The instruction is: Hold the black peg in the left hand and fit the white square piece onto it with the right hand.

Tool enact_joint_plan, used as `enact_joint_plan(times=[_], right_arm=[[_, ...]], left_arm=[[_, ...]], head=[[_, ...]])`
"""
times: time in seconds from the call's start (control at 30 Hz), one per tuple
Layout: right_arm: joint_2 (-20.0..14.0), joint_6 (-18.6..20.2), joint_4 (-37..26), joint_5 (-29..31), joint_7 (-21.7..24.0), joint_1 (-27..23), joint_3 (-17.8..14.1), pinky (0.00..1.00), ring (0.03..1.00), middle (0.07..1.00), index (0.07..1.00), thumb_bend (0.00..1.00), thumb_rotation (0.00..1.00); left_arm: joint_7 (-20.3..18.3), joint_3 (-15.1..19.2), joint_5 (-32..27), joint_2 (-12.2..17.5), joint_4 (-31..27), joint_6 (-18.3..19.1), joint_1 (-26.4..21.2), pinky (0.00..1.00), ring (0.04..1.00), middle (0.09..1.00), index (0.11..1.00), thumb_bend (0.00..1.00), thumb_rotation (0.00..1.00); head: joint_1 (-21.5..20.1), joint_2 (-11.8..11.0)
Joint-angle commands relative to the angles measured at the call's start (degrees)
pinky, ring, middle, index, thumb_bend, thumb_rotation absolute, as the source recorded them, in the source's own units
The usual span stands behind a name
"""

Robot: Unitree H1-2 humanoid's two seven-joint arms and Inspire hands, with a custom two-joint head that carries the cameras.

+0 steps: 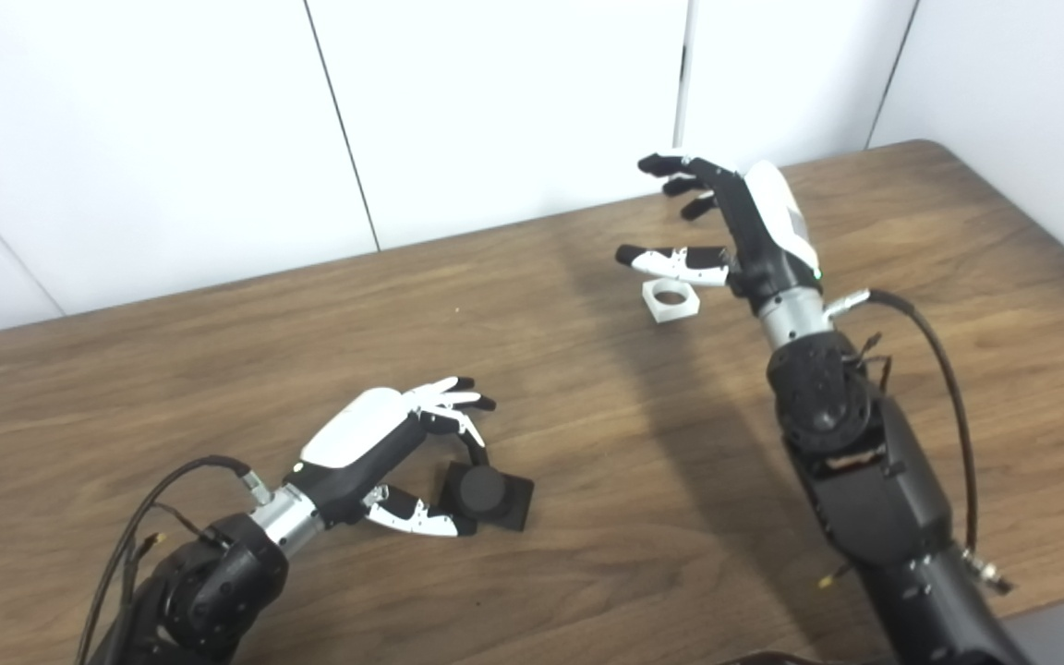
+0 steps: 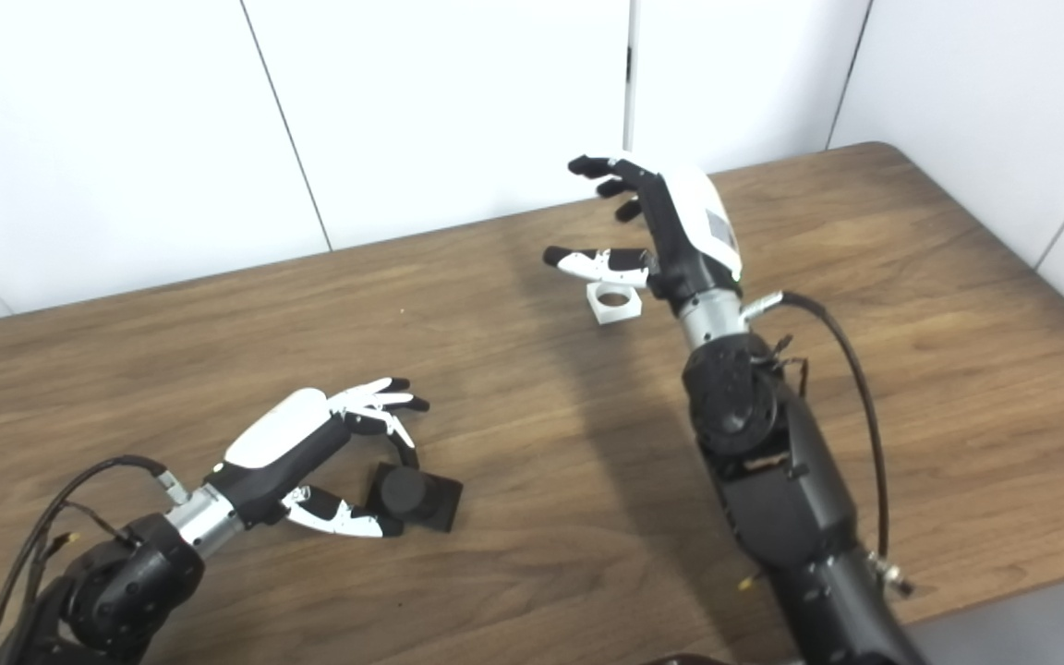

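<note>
Here, left hand [image 1: 393,462] cupped loosely round black peg [image 1: 486,494] on table [image 1: 218,369], grip unconfirmed; right hand [image 1: 726,231] partly open above white square piece [image 1: 671,299], presumably poised for pickup

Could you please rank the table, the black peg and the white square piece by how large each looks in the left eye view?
1. Table, by far.
2. Black peg.
3. White square piece, though it lies farther from the camera, so the true difference from the peg is unsure.

Wooden table [image 1: 587,480], pretty bare. Black peg [image 1: 488,495] sits on it right at the left hand [image 1: 375,453]. White square piece [image 1: 671,300] lies just under the right hand [image 1: 735,231].
</note>
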Motion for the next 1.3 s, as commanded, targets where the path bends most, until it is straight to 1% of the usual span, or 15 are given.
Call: enact_joint_plan(times=[0.0, 0.07, 0.1, 0.23, 0.33, 0.37, 0.4, 0.47, 0.53, 0.67, 0.77, 1.0, 1.13, 1.2, 1.27], right_arm=[[-2.50, 0.58, 0.37, -1.63, 1.44, -4.24, 0.64, 0.64, 0.788, 0.808, 0.722, 0.70, 0.22], [-5.06, 2.22, 2.33, -3.26, 4.49, -6.09, 2.29, 0.63, 0.803, 0.831, 0.731, 0.70, 0.26], [-5.81, 2.70, 2.85, -3.68, 5.41, -6.61, 2.86, 0.64, 0.807, 0.836, 0.734, 0.70, 0.26], [-9.55, 1.60, 7.42, -4.00, 9.41, -9.72, 5.45, 0.69, 0.843, 0.863, 0.738, 0.71, 0.28], [-11.73, 1.55, 10.23, -4.51, 12.19, -11.98, 7.40, 0.72, 0.868, 0.877, 0.746, 0.71, 0.30], [-12.56, 1.47, 11.31, -4.71, 13.48, -12.88, 8.23, 0.74, 0.879, 0.884, 0.750, 0.71, 0.30], [-13.13, 1.41, 12.02, -4.82, 14.37, -13.48, 8.82, 0.77, 0.896, 0.897, 0.758, 0.70, 0.32], [-14.62, 1.37, 13.87, -4.39, 17.80, -15.13, 10.39, 0.85, 0.934, 0.926, 0.777, 0.68, 0.36], [-15.54, 1.15, 15.36, -3.99, 19.94, -16.33, 11.38, 0.92, 0.968, 0.949, 0.790, 0.68, 0.38], [-16.77, 1.25, 17.22, -3.92, 22.94, -18.02, 12.77, 0.99, 0.998, 0.973, 0.803, 0.71, 0.43], [-17.43, 0.68, 18.93, -3.74, 24.60, -19.07, 13.78, 0.99, 1.000, 0.979, 0.811, 0.77, 0.50], [-18.20, 0.23, 22.21, -4.77, 27.73, -20.58, 17.01, 1.00, 1.000, 0.983, 0.822, 0.84, 0.59], [-18.62, -0.87, 23.11, -4.64, 28.80, -20.43, 18.25, 1.00, 1.000, 0.982, 0.822, 0.88, 0.68], [-18.74, -1.20, 23.44, -4.28, 29.48, -20.30, 18.52, 1.00, 1.000, 0.983, 0.820, 0.91, 0.71], [-18.75, -0.94, 23.46, -4.15, 30.18, -20.11, 18.69, 1.00, 1.000, 0.983, 0.820, 0.93, 0.71]], left_arm=[[-1.81, -0.88, 1.58, 0.62, 1.00, -0.64, 0.90, 0.93, 0.957, 0.877, 0.490, 0.52, 0.07], [-1.82, -0.82, 1.52, 0.73, 1.05, -0.79, 0.91, 0.93, 0.958, 0.875, 0.490, 0.52, 0.07], [-1.82, -0.79, 1.51, 0.76, 1.04, -0.85, 0.93, 0.93, 0.958, 0.874, 0.490, 0.52, 0.07], [-1.72, -0.73, 1.74, 0.83, 1.03, -0.93, 0.97, 0.92, 0.954, 0.870, 0.490, 0.52, 0.07], [-1.86, -0.65, 1.50, 0.88, 0.96, -0.86, 1.03, 0.92, 0.957, 0.871, 0.489, 0.52, 0.07], [-1.93, -0.60, 1.49, 0.93, 0.81, -0.68, 1.09, 0.93, 0.958, 0.872, 0.489, 0.52, 0.07], [-1.99, -0.57, 1.50, 0.96, 0.69, -0.54, 1.15, 0.93, 0.958, 0.874, 0.489, 0.52, 0.07], [-1.97, -0.46, 1.60, 0.97, 0.55, -0.36, 1.24, 0.93, 0.958, 0.875, 0.490, 0.52, 0.07], [-1.74, -0.33, 1.70, 0.94, 0.60, -0.45, 1.32, 0.93, 0.957, 0.872, 0.490, 0.52, 0.07], [-1.76, -0.19, 2.04, 1.04, 0.45, -0.12, 1.45, 0.93, 0.954, 0.872, 0.490, 0.52, 0.07], [-1.83, -0.14, 2.50, 1.17, -0.09, 0.45, 1.54, 0.93, 0.951, 0.869, 0.490, 0.52, 0.07], [-2.17, -0.16, 2.80, 1.25, -0.60, 1.06, 1.49, 0.91, 0.948, 0.867, 0.490, 0.52, 0.07], [-2.13, -0.21, 2.74, 1.22, -0.51, 0.94, 1.50, 0.92, 0.946, 0.866, 0.490, 0.52, 0.07], [-2.20, -0.21, 2.77, 1.20, -0.74, 1.13, 1.56, 0.92, 0.947, 0.867, 0.490, 0.52, 0.07], [-2.27, -0.17, 2.71, 1.15, -0.89, 1.39, 1.58, 0.92, 0.947, 0.867, 0.490, 0.52, 0.07]], head=[[-0.03, 0.02], [0.01, -0.20], [0.01, -0.20], [0.32, -0.30], [0.53, -0.35], [0.47, -0.40], [0.50, -0.37], [0.61, -0.29], [0.63, -0.18], [0.60, -0.02], [0.76, 0.05], [1.17, 0.28], [1.19, 0.36], [1.22, 0.48], [1.29, 0.59]])
